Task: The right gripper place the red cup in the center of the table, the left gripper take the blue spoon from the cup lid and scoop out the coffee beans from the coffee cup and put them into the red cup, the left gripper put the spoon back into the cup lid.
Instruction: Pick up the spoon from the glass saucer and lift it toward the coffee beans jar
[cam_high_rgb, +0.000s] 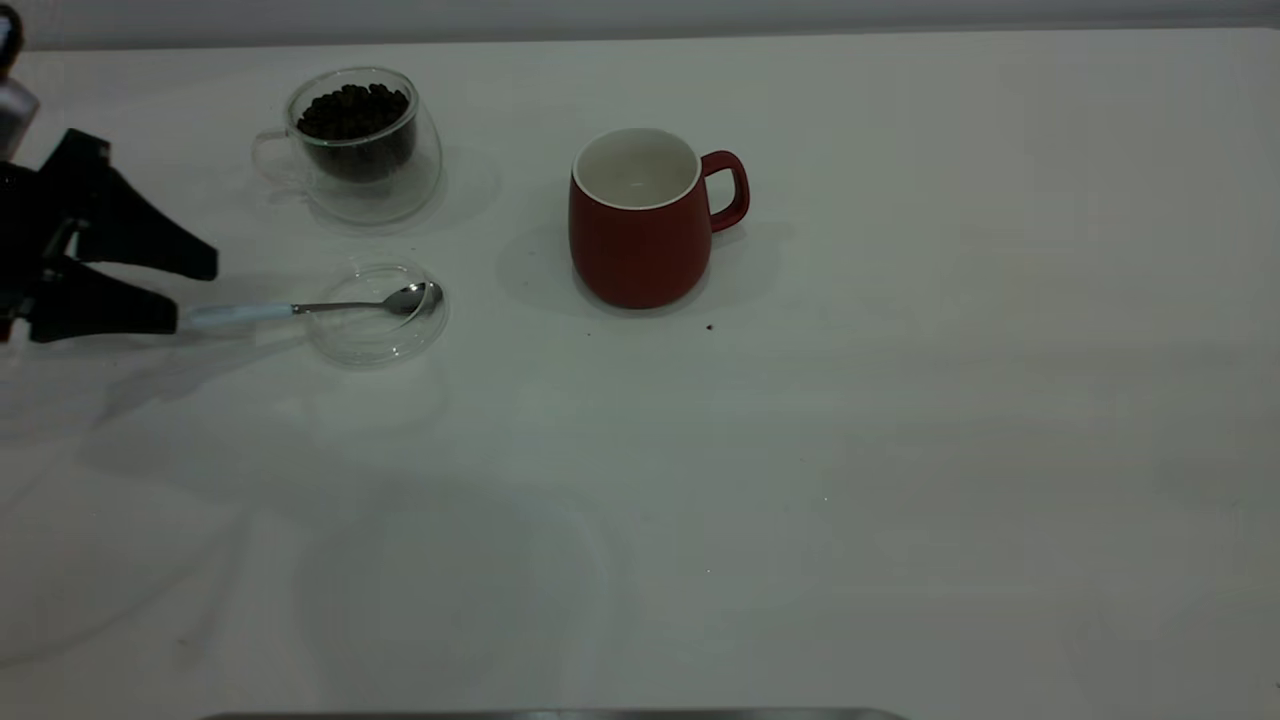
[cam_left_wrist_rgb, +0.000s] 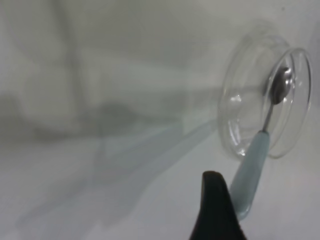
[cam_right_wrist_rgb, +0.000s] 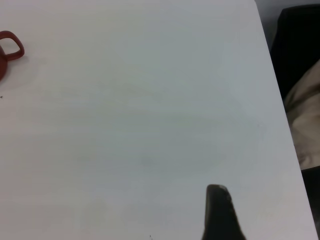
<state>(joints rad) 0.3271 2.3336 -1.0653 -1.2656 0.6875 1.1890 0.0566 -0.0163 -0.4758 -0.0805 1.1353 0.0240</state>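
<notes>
Two fingers of left end effector (cam_high_rgb: 195, 290) spread wide at table (cam_high_rgb: 900, 450) edge — spoon (cam_high_rgb: 300, 309) handle just ahead, ungripped.

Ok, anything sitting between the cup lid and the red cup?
No. In the exterior view the table is bare between the cup lid and the red cup.

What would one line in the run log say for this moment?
red cup: mid-table, looks empty | blue spoon: bowl in cup lid | left gripper: open at spoon handle | coffee beans: in coffee cup
</notes>
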